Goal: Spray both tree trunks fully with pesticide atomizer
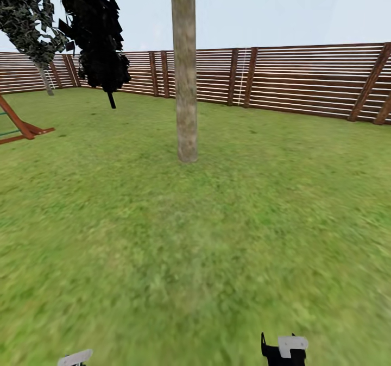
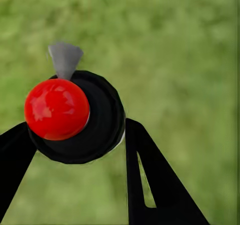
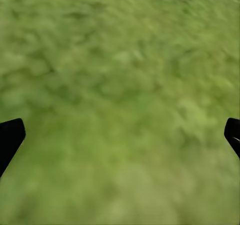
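Your left gripper point(image 2: 80, 150) has its black fingers point(image 2: 160, 185) clamped on the small dark red-capped pesticide atomizer point(image 2: 75, 117). The mottled grey-tan tree trunk point(image 1: 185, 83) stands at twelve o'clock, well apart. Right gripper point(image 3: 120, 135) wide, empty.

The left claw point(image 2: 80, 150) is gripping the pesticide atomizer point(image 2: 95, 117) between its black fingers point(image 2: 160, 185), red cap facing the camera, above blurred grass point(image 2: 175, 45).

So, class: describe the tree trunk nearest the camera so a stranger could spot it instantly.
Start at the slatted wooden fence along the lawn's far edge. In front of it, mid-lawn, rises the tree trunk: a thick, bare, grey-tan column, unlike the near-black conifer to its left.
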### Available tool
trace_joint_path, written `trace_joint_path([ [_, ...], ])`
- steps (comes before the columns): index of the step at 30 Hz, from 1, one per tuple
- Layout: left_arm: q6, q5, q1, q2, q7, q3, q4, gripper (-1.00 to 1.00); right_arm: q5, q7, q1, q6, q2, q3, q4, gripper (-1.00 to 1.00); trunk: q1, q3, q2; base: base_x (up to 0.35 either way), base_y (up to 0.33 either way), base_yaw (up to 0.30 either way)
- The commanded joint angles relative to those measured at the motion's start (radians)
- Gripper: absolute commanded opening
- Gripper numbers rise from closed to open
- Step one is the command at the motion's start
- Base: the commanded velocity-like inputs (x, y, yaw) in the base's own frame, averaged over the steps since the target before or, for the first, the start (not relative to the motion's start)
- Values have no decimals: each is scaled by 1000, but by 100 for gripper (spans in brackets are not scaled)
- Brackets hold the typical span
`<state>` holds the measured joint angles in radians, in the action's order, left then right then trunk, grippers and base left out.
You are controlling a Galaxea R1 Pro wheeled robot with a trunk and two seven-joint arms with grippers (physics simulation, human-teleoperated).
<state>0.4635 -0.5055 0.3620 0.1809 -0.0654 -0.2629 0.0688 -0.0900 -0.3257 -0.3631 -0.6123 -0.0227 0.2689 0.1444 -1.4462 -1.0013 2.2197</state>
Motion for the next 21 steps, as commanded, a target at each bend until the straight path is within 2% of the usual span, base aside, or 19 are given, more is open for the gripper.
trace_joint_path([
  [1, 2, -2, 0, 0, -7, -9, 0, -100, -9, -3, 0, -3, 0, 9, 0, 100, 0, -1, 0, 338, 0, 0],
  [21, 1, -2, 1, 0, -7, -9, 0, -100, -9, -1, 0, -3, 0, 9, 0, 100, 0, -1, 0, 338, 0, 0],
])
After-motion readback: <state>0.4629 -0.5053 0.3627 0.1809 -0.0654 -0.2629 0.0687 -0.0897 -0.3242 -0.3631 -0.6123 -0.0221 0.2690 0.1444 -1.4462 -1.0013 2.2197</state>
